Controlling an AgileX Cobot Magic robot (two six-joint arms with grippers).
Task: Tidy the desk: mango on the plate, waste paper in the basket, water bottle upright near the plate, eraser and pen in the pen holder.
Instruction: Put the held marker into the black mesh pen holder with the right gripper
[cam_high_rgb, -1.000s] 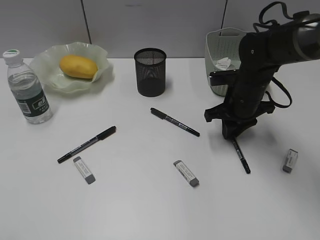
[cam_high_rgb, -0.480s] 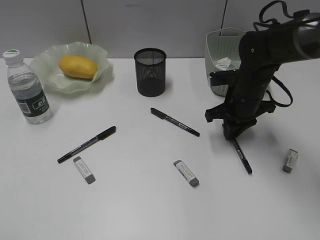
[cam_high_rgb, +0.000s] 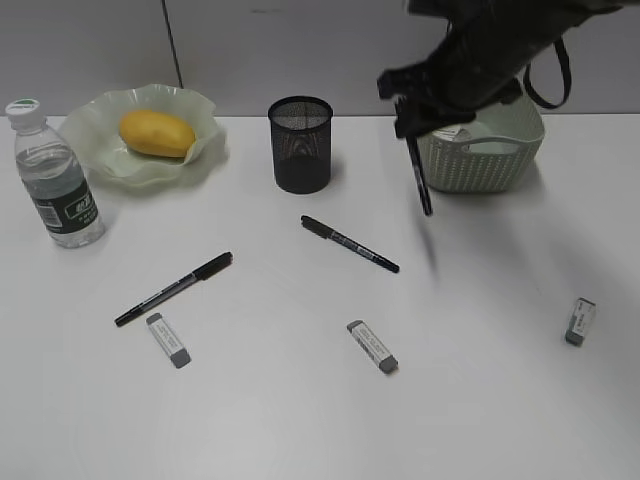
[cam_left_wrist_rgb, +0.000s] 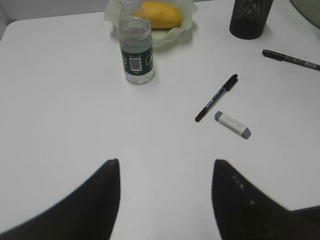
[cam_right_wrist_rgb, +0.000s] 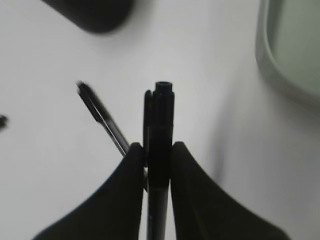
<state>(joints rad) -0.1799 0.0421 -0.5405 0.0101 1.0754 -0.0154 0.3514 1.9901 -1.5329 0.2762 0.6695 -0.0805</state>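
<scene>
My right gripper (cam_high_rgb: 412, 118) is raised above the desk (cam_high_rgb: 300, 420), between the pen holder (cam_high_rgb: 300, 143) and the basket (cam_high_rgb: 482, 158). It is shut on a black pen (cam_high_rgb: 421, 178) that hangs down from it, and the right wrist view shows the jaws (cam_right_wrist_rgb: 159, 150) clamped on the pen (cam_right_wrist_rgb: 161, 115). Two more pens (cam_high_rgb: 172, 289) (cam_high_rgb: 350, 244) and three erasers (cam_high_rgb: 168, 340) (cam_high_rgb: 372, 346) (cam_high_rgb: 580, 321) lie on the desk. The mango (cam_high_rgb: 156, 133) sits on the plate (cam_high_rgb: 100, 165). The water bottle (cam_high_rgb: 55, 180) stands upright beside it. My left gripper (cam_left_wrist_rgb: 165, 165) is open and empty. The waste paper is in the basket.
The left wrist view shows the bottle (cam_left_wrist_rgb: 136, 50), the plate (cam_left_wrist_rgb: 185, 27) with the mango (cam_left_wrist_rgb: 160, 14), a pen (cam_left_wrist_rgb: 216, 97) and an eraser (cam_left_wrist_rgb: 232, 124). A grey wall runs behind the desk. The basket's rim (cam_right_wrist_rgb: 285, 65) is at the right of the right wrist view.
My right gripper has lifted the pen off the desk at the right and swung up and left, to beside the basket. Everything else has stayed put.
</scene>
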